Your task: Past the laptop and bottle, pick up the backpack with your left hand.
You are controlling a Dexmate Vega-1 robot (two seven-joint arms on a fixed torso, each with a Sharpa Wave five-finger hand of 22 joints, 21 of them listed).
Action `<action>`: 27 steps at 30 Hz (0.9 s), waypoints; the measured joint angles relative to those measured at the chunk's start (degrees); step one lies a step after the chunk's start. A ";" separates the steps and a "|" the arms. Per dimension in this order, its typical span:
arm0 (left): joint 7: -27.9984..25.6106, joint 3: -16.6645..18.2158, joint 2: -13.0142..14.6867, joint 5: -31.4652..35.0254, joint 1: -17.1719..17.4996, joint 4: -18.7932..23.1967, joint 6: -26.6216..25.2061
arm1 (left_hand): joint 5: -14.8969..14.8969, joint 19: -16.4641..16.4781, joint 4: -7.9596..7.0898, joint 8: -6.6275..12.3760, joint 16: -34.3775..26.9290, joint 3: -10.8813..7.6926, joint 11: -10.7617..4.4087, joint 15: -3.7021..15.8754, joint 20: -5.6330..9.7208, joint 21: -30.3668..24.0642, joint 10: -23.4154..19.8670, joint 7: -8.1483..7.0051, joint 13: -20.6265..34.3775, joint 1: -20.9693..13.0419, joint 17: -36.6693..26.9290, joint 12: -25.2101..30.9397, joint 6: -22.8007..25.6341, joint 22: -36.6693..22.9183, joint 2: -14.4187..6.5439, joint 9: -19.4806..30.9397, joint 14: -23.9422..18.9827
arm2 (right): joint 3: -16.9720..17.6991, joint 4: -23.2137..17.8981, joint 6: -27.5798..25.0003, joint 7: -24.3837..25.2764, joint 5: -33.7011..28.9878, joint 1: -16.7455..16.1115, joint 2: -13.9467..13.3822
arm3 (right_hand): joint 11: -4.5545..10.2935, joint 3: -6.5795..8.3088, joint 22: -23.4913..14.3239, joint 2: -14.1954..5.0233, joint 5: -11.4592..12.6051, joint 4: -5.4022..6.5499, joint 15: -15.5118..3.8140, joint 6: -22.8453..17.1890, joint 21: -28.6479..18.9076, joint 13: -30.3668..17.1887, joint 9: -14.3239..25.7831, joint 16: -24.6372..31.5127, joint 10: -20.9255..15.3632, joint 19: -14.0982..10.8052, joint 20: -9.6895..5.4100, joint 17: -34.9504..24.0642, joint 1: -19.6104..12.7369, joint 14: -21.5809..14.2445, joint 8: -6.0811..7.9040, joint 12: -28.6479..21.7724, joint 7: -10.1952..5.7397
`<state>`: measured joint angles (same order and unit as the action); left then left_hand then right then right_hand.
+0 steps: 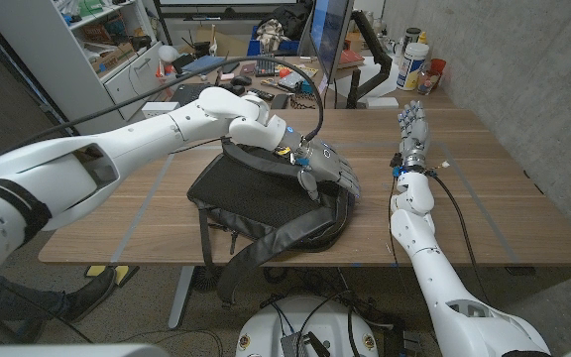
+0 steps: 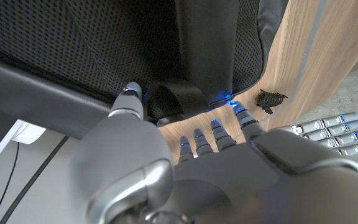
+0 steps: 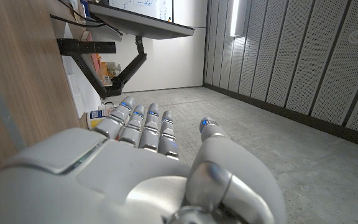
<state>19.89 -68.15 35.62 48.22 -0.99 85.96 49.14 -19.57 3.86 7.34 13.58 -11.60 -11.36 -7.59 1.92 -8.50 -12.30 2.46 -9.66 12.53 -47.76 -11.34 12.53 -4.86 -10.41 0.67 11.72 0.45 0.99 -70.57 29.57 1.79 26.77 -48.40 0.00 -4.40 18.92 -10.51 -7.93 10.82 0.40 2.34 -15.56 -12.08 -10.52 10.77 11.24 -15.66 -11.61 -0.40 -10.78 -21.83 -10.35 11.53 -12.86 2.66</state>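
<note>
Fingers of left hand hide backpack handle

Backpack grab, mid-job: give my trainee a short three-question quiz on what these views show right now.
1. True or false: the left robot hand is over the black backpack.
2. Where is the right robot hand?
A. gripping a backpack strap
B. apart from the backpack, fingers extended, holding nothing
C. off the table
3. Fill in: in the left wrist view, the left robot hand's fingers reach toward the backpack's black ____.

Key: 1 true. 2 B. 3 strap.
</note>
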 measured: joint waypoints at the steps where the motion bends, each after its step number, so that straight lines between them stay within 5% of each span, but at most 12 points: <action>1: 0.00 -0.03 -0.04 0.00 -0.02 -0.05 0.00 | 0.00 0.00 0.00 0.00 -0.07 0.00 0.00 0.01 0.01 0.00 -0.18 -0.07 0.00 0.00 0.00 0.00 0.07 0.00 0.00 0.00 -0.02 | 0.00 0.00 0.02 -0.01 0.02 0.00 0.00 | 0.00 0.00 0.00 0.00 0.00 0.00 0.00 0.00 0.00 0.00 0.00 0.00 0.00 0.00 0.00 0.00 0.00 0.00 0.00 0.00 0.00; 27: 3.75 -2.26 -4.17 -0.37 -1.27 -5.53 1.93 | -0.39 1.54 0.00 1.46 -0.31 0.00 -1.04 0.01 -1.50 -0.20 -3.29 -0.86 0.14 -0.61 0.00 0.92 4.03 -0.06 0.61 0.01 -1.85 | 1.53 4.70 3.17 -0.75 1.87 1.81 1.36 | -0.41 0.24 0.00 0.00 0.00 -0.24 0.42 -0.31 0.00 -0.13 0.00 0.00 -0.41 0.00 0.00 0.00 0.00 -0.42 0.00 0.00 0.32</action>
<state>23.63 -70.41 31.45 47.86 -2.26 80.42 51.08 -19.96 5.41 7.34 15.05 -11.90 -11.37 -8.62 1.93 -10.00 -12.50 -0.83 -10.52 12.67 -48.37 -11.33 13.45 -0.83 -10.47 1.28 11.73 -1.40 2.52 -65.87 32.74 1.04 28.64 -46.59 1.36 -4.81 19.16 -10.51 -7.93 10.82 0.15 2.76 -15.88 -12.08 -10.66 10.77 11.25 -16.07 -11.61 -0.40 -10.78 -21.83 -10.76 11.53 -12.86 2.98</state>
